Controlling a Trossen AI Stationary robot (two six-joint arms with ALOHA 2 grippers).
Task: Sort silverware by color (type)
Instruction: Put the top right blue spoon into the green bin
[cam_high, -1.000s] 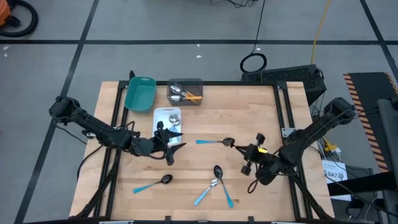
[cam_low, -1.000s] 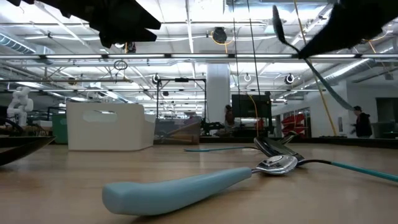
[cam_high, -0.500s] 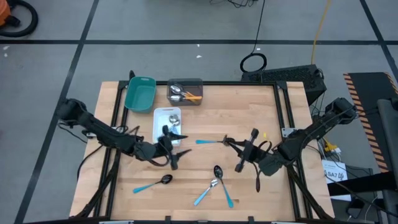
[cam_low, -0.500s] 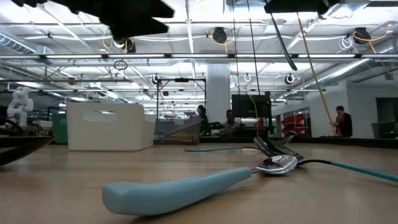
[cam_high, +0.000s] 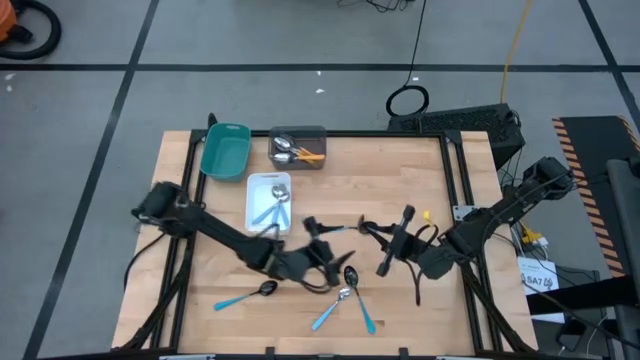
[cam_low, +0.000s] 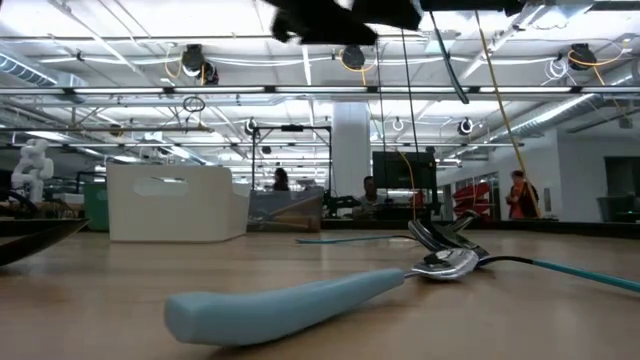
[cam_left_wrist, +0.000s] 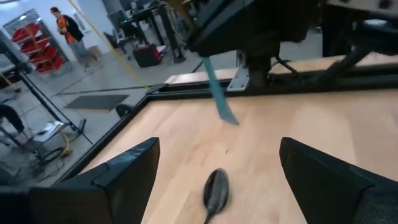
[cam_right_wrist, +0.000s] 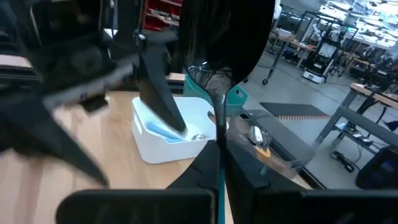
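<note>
Sorting status, table (cam_high: 420, 170) surveyed left to right, clock directions taken from the table's centre.

- Teal tray (cam_high: 224, 150), 11 o'clock corner: no contents visible.
- Blue-handled spoon, black bowl (cam_high: 245, 295), 7 o'clock: loose on the table, unsorted.
- White tray (cam_high: 254, 190), 10 o'clock: holds light-blue-handled spoons (cam_high: 270, 208). Judged sorted.
- Grey tray (cam_high: 297, 132), 12 o'clock edge: holds orange-handled spoons (cam_high: 296, 152) with silver bowls. Judged sorted.
- Left claw (cam_high: 325, 262), 6 o'clock, raised over the table: released, fingers spread wide, holding nothing. Its wrist view looks down between them on a black-bowled spoon (cam_left_wrist: 215, 190); judged to be lining up on the one in the right claw.
- Crossed pair of blue-handled spoons (cam_high: 346, 300), 6 o'clock, one silver bowl, one black: loose, unsorted, just beside the left claw.
- Blue-handled spoon (cam_high: 337, 228), near centre: the high view cannot settle whether it lies loose or is the carried one.
- Right claw (cam_high: 394, 243), 4 o'clock: clenched on a black-bowled spoon (cam_right_wrist: 225, 43), blue handle, raised clear of the table; undelivered.

Estimate: past halfway; three spoons certainly loose, one in transit.
</note>
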